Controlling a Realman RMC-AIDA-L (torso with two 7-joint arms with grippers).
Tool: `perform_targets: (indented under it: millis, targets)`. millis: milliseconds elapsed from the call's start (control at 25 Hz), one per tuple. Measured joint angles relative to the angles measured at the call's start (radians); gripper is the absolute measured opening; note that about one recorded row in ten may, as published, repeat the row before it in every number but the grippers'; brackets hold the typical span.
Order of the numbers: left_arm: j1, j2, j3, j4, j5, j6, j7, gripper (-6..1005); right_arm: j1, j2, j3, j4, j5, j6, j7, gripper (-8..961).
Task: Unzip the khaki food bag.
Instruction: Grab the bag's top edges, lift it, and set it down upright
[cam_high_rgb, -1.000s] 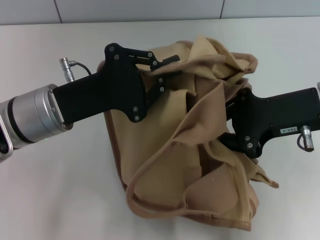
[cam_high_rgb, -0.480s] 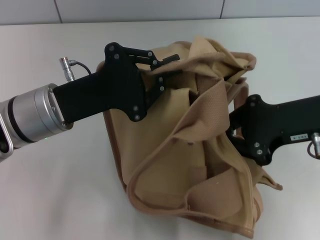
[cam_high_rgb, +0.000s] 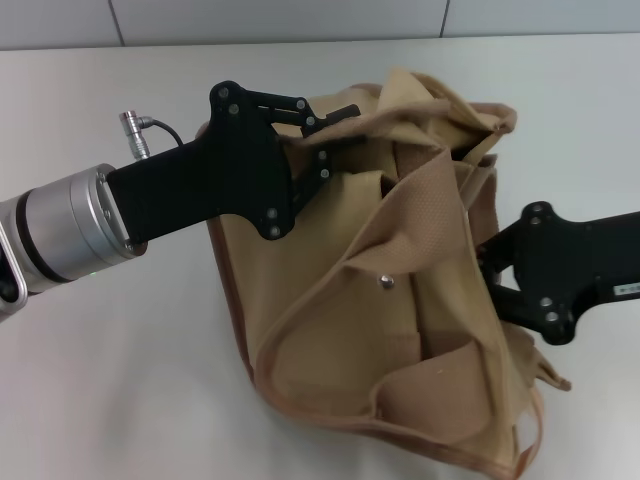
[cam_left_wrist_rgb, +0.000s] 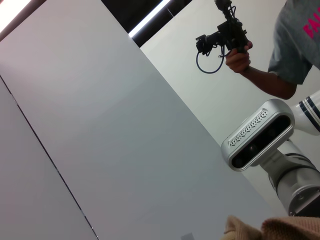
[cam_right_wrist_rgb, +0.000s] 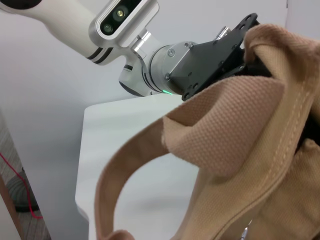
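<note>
The khaki food bag lies crumpled on the white table, its silver snap facing up and a webbing handle draped across it. My left gripper is at the bag's far upper edge, shut on a fold of the fabric. My right gripper is against the bag's right side, its tips buried in the folds. The zipper is hidden among the folds. The right wrist view shows the bag's handle and canvas up close, with my left arm's wrist behind. A scrap of the bag shows in the left wrist view.
The white table extends around the bag, with a grey wall at its far edge. The left wrist view shows my right arm's wrist camera and a person holding a camera rig.
My right gripper has moved right and slightly toward me, drawing the bag's right side with it. The bag has spread and the snap has come into view. The left gripper has held still.
</note>
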Motion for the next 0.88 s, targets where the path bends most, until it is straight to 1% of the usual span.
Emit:
perform_targets:
  millis: [80,280,760,880]
  targets:
    - [0.0,0.0,0.0,0.0,0.0,-0.001,0.0,55,-0.009,0.0,0.032,-0.006,0.0,-0.023,0.004,10]
    - [0.0,0.0,0.0,-0.001,0.0,-0.001,0.0,55,-0.02,0.0,0.061,-0.012,-0.009,-0.06,0.012,10]
    - [-0.001,0.0,-0.003,-0.001,-0.001,-0.003,0.0,55,-0.051,0.001,0.086,-0.032,-0.075,-0.108,0.035,13]
    - [-0.003,0.0,-0.003,-0.002,-0.009,-0.004,0.0,55,-0.055,0.0,0.102,-0.032,-0.12,-0.141,0.051,20]
